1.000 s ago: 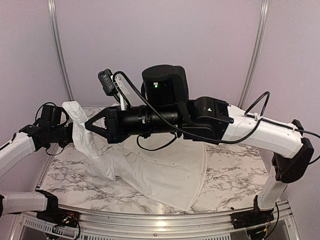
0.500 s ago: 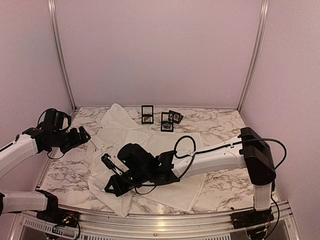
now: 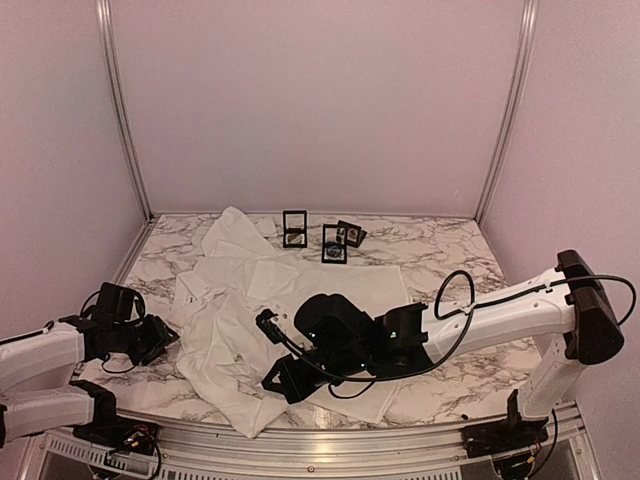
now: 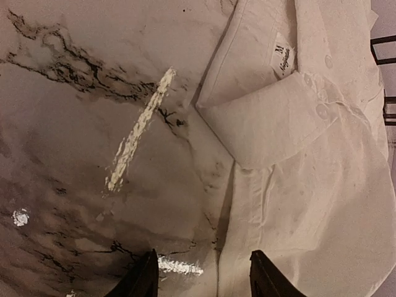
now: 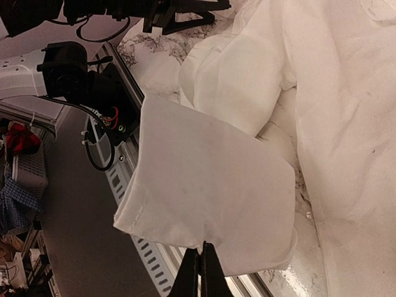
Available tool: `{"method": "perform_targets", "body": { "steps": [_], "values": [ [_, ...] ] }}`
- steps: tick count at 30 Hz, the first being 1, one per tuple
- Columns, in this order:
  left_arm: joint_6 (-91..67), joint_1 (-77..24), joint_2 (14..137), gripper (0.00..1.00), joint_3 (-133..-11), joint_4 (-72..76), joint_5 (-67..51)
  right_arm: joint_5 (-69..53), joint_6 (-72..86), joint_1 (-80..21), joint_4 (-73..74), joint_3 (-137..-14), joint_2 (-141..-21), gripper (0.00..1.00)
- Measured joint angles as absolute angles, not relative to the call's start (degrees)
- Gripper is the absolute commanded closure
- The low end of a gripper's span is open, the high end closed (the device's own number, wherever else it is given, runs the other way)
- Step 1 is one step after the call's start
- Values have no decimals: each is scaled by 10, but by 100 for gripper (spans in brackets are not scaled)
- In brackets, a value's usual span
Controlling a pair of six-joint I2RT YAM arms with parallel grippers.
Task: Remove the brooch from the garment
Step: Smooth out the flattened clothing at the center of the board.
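Observation:
The white shirt (image 3: 250, 290) lies rumpled across the marble table (image 3: 470, 270). No brooch shows in any view. My left gripper (image 3: 170, 338) is open and empty, low over bare marble just left of the shirt. In the left wrist view its gripper (image 4: 204, 281) points at the shirt's edge below the collar (image 4: 266, 127), which has a size label and small buttons. My right gripper (image 3: 270, 382) is over the shirt's near part. In the right wrist view it (image 5: 201, 263) is shut on a folded corner of the shirt (image 5: 210, 185), held near the table's front edge.
Three small black display frames (image 3: 294, 228) (image 3: 333, 243) (image 3: 350, 233) stand at the back of the table. The slotted metal front rail (image 5: 145, 253) and the left arm's base with cables (image 5: 93, 80) lie close to the held cloth. Walls close off three sides.
My left gripper has moved a little lower to the near left. My right arm has come down from near the camera over the shirt, still pinching its near corner.

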State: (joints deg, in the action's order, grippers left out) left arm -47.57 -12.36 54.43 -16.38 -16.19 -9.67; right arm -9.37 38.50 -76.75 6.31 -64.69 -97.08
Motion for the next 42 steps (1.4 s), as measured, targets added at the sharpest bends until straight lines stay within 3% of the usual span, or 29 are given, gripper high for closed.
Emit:
{"method": "perform_targets", "body": {
  "steps": [10,26,28,35,42],
  "values": [
    [-545,-127,532,48,-137,-87,-62,-83,383,-769,65,-647,-971,100],
    [-422,-172,770,48,-294,-107,79,-73,383,-769,65,-638,-951,100],
    [-410,-186,797,56,-314,-108,97,-73,383,-769,65,-638,-950,100],
    [-388,-211,864,97,-358,-102,148,-60,376,-771,81,-626,-932,100],
    [-360,-202,866,100,-385,-146,177,-37,338,-780,149,-622,-888,100]
  ]
}}
